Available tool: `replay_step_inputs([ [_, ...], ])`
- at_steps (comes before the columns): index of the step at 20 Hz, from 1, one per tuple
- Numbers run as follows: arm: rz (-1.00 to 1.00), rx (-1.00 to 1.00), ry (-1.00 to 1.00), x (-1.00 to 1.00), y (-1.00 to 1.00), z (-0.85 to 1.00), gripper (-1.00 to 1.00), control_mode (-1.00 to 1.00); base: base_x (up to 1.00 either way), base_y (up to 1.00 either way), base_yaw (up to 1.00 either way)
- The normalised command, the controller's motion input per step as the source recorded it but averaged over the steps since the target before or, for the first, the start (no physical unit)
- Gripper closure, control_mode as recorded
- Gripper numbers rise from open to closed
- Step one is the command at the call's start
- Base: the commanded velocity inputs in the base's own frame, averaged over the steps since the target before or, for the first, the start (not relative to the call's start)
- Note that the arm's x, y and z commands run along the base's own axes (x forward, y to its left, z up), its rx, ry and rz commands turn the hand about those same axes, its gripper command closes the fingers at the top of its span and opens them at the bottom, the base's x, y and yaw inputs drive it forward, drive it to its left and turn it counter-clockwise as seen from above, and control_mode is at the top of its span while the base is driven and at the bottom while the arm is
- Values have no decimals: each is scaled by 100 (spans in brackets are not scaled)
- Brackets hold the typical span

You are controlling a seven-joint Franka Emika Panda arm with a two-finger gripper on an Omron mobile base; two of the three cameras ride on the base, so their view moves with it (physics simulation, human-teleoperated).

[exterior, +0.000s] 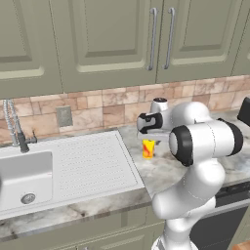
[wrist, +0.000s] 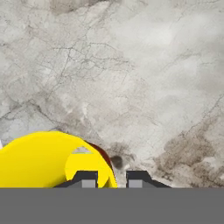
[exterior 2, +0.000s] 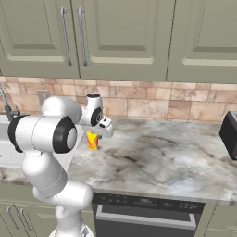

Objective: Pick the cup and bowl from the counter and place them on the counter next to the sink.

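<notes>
Small yellow cylindrical cup (exterior: 148, 149), red-orange mark: upright on grey-white marbled counter (exterior: 161, 171), just right of white ribbed-drainboard sink (exterior: 93, 163).

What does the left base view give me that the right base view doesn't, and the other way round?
Left base view: the whole sink with ribbed drainboard and faucet.
Right base view: the long bare stretch of counter to the cup's right, the black appliance front below it, and a dark appliance at the far right.
Both: the yellow cup standing upright on the counter by the drainboard, under the arm's hand.
</notes>
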Motion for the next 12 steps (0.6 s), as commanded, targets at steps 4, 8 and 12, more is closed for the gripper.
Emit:
replay_step_inputs([
  [4, 0, 0, 0, 0, 0, 0, -100, -100, 0, 0, 0],
  [8, 0, 0, 0, 0, 0, 0, -100, -100, 0, 0, 0],
  [12, 0, 0, -1, -10, 0, 10, -100, -100, 0, 0, 0],
])
